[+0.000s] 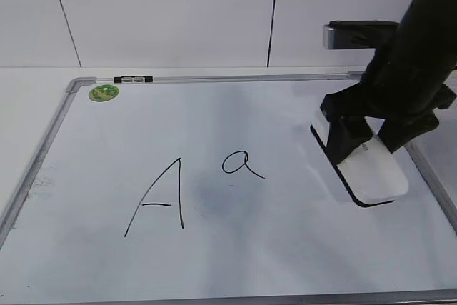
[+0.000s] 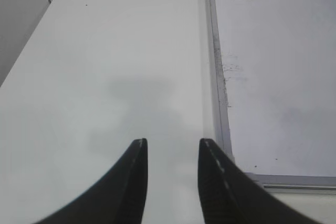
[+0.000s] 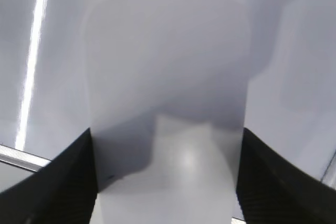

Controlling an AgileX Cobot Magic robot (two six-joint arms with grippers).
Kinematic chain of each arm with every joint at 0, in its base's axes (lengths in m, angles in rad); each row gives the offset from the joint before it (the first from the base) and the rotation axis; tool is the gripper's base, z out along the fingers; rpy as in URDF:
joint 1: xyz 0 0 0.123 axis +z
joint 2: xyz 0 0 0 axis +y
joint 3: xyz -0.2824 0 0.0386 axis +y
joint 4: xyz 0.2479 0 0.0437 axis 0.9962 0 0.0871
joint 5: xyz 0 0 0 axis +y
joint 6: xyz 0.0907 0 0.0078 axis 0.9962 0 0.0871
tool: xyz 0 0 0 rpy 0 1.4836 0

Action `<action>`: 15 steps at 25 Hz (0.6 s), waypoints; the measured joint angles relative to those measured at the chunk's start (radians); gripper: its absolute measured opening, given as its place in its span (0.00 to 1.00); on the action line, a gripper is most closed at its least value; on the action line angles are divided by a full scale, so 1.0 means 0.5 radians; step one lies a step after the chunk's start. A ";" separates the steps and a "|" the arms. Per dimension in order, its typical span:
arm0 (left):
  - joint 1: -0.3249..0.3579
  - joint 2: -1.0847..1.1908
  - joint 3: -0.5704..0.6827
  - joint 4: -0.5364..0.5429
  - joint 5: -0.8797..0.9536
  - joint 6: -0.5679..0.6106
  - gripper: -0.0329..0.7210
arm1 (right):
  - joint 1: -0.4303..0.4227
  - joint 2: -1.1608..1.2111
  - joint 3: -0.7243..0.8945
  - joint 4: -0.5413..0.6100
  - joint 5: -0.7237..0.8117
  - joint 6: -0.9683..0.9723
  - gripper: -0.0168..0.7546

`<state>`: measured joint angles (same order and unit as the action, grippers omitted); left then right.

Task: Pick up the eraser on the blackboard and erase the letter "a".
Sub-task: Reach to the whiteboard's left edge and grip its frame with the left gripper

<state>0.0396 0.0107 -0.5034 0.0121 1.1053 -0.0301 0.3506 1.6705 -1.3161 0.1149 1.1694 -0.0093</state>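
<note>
The blackboard (image 1: 285,248) is a white dry-erase board with a grey frame and a round green sticker (image 1: 103,92). The small handwritten letter "a" (image 1: 241,163) sits mid-board, right of a larger capital "A" (image 1: 158,198). My right gripper (image 1: 365,133) is shut on the white eraser (image 1: 371,173), at the board's right side, right of the "a" and apart from it. In the right wrist view the eraser (image 3: 168,108) fills the space between the fingers (image 3: 165,182). My left gripper (image 2: 170,153) is open and empty over the table, left of the board's frame (image 2: 218,77).
A small black-and-silver clip (image 1: 133,78) sits on the board's top frame. A faint grey smudge (image 1: 214,198) lies on the board below the "a". White table (image 2: 105,51) extends left of the board. A white wall stands behind.
</note>
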 joint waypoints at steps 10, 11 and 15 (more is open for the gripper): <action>0.000 0.000 0.000 0.000 0.000 0.000 0.37 | 0.208 0.184 -0.251 -0.195 0.096 0.080 0.71; 0.000 0.000 0.000 0.000 0.000 0.000 0.37 | 0.221 0.194 -0.269 -0.205 0.100 0.093 0.71; 0.000 0.000 0.000 -0.024 0.000 0.000 0.37 | 0.229 0.240 -0.332 -0.250 0.100 0.125 0.71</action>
<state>0.0396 0.0107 -0.5034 0.0000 1.1053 -0.0301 0.4653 1.7904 -1.4821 -0.0099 1.2195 0.0531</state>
